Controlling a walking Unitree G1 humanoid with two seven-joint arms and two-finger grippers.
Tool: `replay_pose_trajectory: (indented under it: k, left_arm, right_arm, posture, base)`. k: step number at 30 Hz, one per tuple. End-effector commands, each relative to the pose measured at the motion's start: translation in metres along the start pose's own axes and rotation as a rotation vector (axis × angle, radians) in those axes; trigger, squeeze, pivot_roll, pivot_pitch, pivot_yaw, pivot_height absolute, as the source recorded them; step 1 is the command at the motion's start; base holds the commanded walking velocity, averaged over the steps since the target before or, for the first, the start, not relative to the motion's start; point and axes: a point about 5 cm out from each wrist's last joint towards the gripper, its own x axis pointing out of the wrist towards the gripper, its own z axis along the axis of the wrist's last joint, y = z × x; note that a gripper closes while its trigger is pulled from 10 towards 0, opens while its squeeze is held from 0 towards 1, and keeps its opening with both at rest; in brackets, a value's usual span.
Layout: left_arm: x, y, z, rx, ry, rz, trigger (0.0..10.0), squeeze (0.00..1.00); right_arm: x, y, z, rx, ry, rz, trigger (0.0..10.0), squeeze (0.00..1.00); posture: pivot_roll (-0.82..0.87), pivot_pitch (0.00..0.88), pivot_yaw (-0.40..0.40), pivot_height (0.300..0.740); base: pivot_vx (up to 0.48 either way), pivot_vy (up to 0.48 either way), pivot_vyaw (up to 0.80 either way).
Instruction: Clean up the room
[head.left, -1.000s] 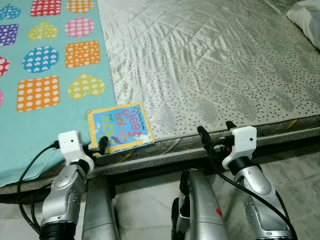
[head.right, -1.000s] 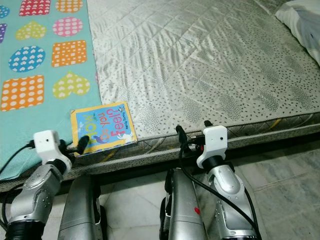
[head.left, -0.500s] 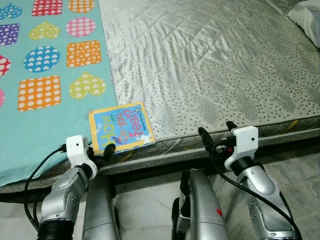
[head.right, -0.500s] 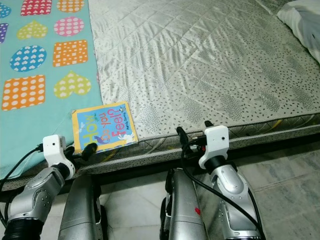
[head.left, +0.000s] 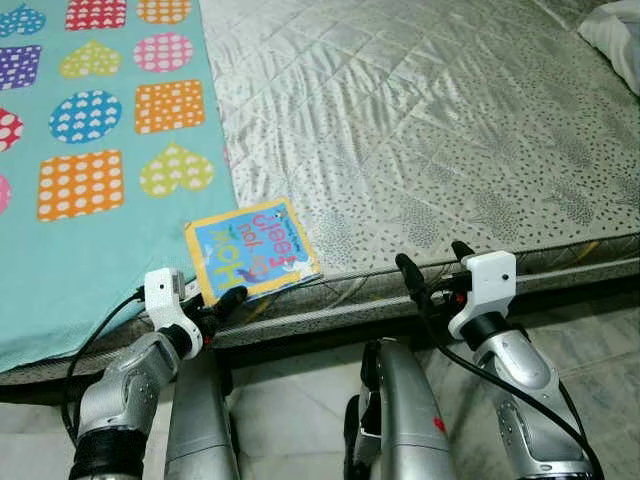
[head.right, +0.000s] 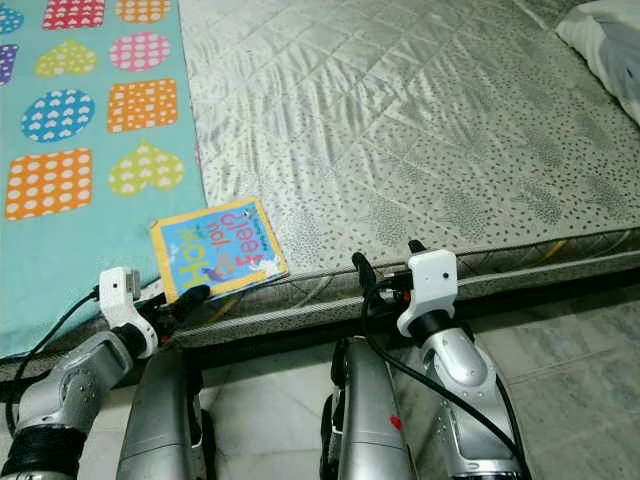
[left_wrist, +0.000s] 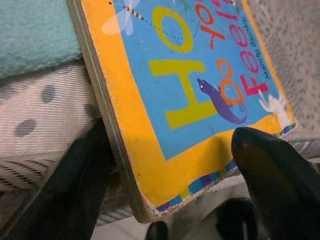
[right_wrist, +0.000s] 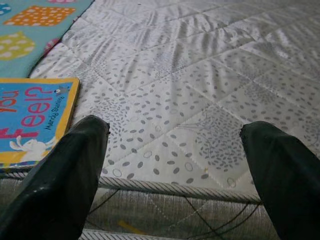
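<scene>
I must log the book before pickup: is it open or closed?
Closed. The board book lies flat, cover up, at the mattress edge; the left gripper has one finger each side of its corner.

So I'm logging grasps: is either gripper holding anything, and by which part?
The left gripper straddles the near corner of the picture book at the bed edge, not visibly clamped. The right gripper is open and holds nothing.

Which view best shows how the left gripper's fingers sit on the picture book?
The left wrist view: the book corner lies between the spread black fingers, one beside its edge, one above the cover. The eye views show the left gripper at the book's near edge. The right wrist view catches only the book's right side.
</scene>
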Motion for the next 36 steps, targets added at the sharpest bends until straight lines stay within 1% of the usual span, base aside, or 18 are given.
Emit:
replay_pose_trajectory:
  k: [1, 5, 6, 10, 14, 15, 24, 30, 31, 34, 36]
  left_arm:
    - [0.002, -0.002, -0.014, -0.060, 0.035, -0.028, 0.0, 0.00]
    - [0.007, -0.002, -0.005, -0.153, -0.043, -0.052, 0.0, 0.00]
    - [0.008, -0.002, -0.004, -0.190, -0.061, -0.064, 0.0, 0.00]
    - [0.010, -0.005, -0.004, -0.200, -0.072, -0.097, 0.0, 0.00]
    - [0.015, -0.009, -0.010, -0.214, -0.048, -0.136, 0.0, 0.00]
    - [0.017, -0.010, -0.012, -0.207, -0.033, -0.145, 0.0, 0.00]
    - [0.021, -0.013, -0.015, -0.207, -0.015, -0.167, 0.0, 0.00]
    - [0.022, -0.012, -0.014, -0.212, -0.025, -0.181, 0.0, 0.00]
    - [0.022, -0.012, -0.013, -0.217, -0.041, -0.184, 0.0, 0.00]
    - [0.022, -0.011, -0.012, -0.216, -0.040, -0.187, 0.0, 0.00]
    - [0.022, -0.012, -0.012, -0.212, -0.044, -0.194, 0.0, 0.00]
  right_arm:
    - [-0.003, -0.004, -0.002, -0.010, 0.009, -0.013, 10.0, 0.00]
    - [-0.003, -0.004, -0.002, -0.014, 0.008, -0.017, 10.0, 0.00]
    - [-0.003, -0.004, -0.002, -0.015, 0.007, -0.018, 10.0, 0.00]
    - [-0.002, -0.005, -0.002, -0.017, 0.005, -0.019, 10.0, 0.00]
    - [-0.002, -0.005, -0.002, -0.021, 0.003, -0.021, 10.0, 0.00]
    - [-0.002, -0.005, -0.002, -0.022, 0.002, -0.023, 10.0, 0.00]
    - [-0.001, -0.005, -0.002, -0.021, 0.001, -0.026, 10.0, 0.00]
    - [-0.002, 0.000, -0.004, 0.028, 0.009, 0.039, 10.0, 0.00]
    - [-0.003, 0.002, -0.006, 0.055, 0.029, 0.076, 10.0, 0.00]
    - [-0.005, 0.005, -0.007, 0.066, 0.034, 0.101, 10.0, 0.00]
    - [-0.006, 0.009, -0.009, 0.113, 0.046, 0.145, 10.0, 0.00]
  posture:
    - [-0.04, 0.286, -0.073, 0.552]
    - [-0.04, 0.282, -0.074, 0.552]
    - [-0.04, 0.282, -0.074, 0.552]
    - [-0.04, 0.281, -0.075, 0.552]
    - [-0.04, 0.281, -0.076, 0.552]
    - [-0.04, 0.281, -0.076, 0.552]
    - [-0.05, 0.280, -0.075, 0.552]
    - [-0.05, 0.283, -0.075, 0.552]
    - [-0.05, 0.283, -0.075, 0.552]
    - [-0.05, 0.283, -0.074, 0.552]
    - [-0.05, 0.283, -0.074, 0.552]
  base:
    - [0.000, 0.000, 0.00]
    - [0.000, 0.000, 0.00]
    - [0.000, 0.000, 0.00]
    - [0.000, 0.000, 0.00]
    - [0.000, 0.000, 0.00]
    - [0.000, 0.000, 0.00]
    - [0.000, 0.000, 0.00]
    - [0.000, 0.000, 0.00]
    - [0.000, 0.000, 0.00]
    - [0.000, 0.000, 0.00]
    - [0.000, 0.000, 0.00]
